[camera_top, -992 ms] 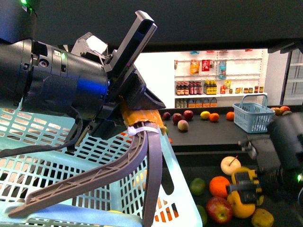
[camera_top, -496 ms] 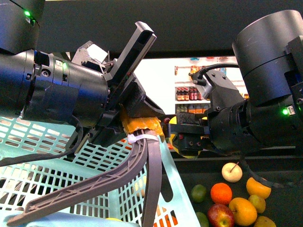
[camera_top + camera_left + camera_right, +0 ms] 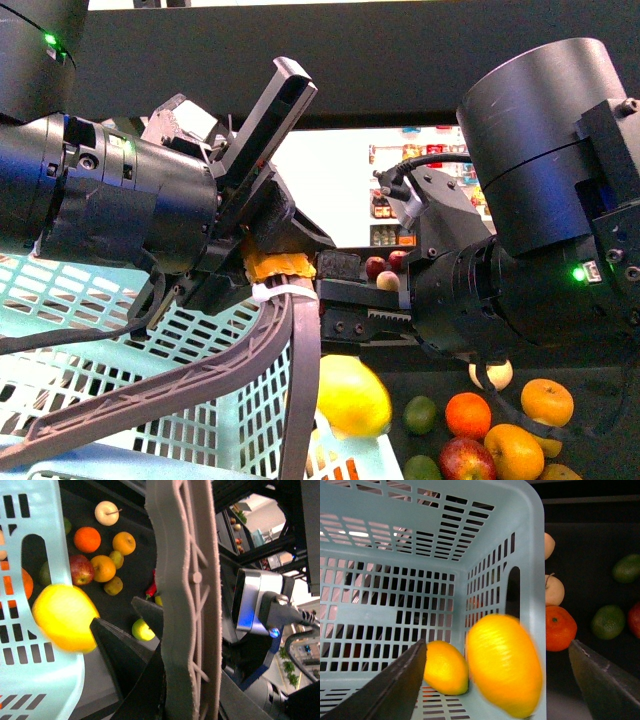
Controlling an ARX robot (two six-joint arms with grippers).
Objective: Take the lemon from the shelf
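A bright yellow lemon (image 3: 504, 665), motion-blurred, hangs free in the air between the fingers of my open right gripper (image 3: 502, 682), at the corner rim of the light blue basket (image 3: 395, 555). From the front, the lemon (image 3: 350, 395) is below the right gripper (image 3: 345, 300), beside the basket's (image 3: 150, 360) right edge. A second yellow fruit (image 3: 445, 667) lies on the basket floor. My left gripper (image 3: 283, 275) is shut on the brown basket handle (image 3: 200, 375). The left wrist view shows the handle (image 3: 187, 605), the lemon (image 3: 65, 617) and the black shelf (image 3: 135, 565).
On the dark shelf tier (image 3: 600, 360) lie an orange (image 3: 466, 413), a red apple (image 3: 465, 462), a lime (image 3: 420, 413) and a pale pear (image 3: 490, 375). White shop shelves of bottles (image 3: 385, 205) stand far behind. The two arms sit close together above the basket.
My right arm rose from the lower tier and swung left over the basket. The lemon has left its jaws and dropped lower, toward the basket.
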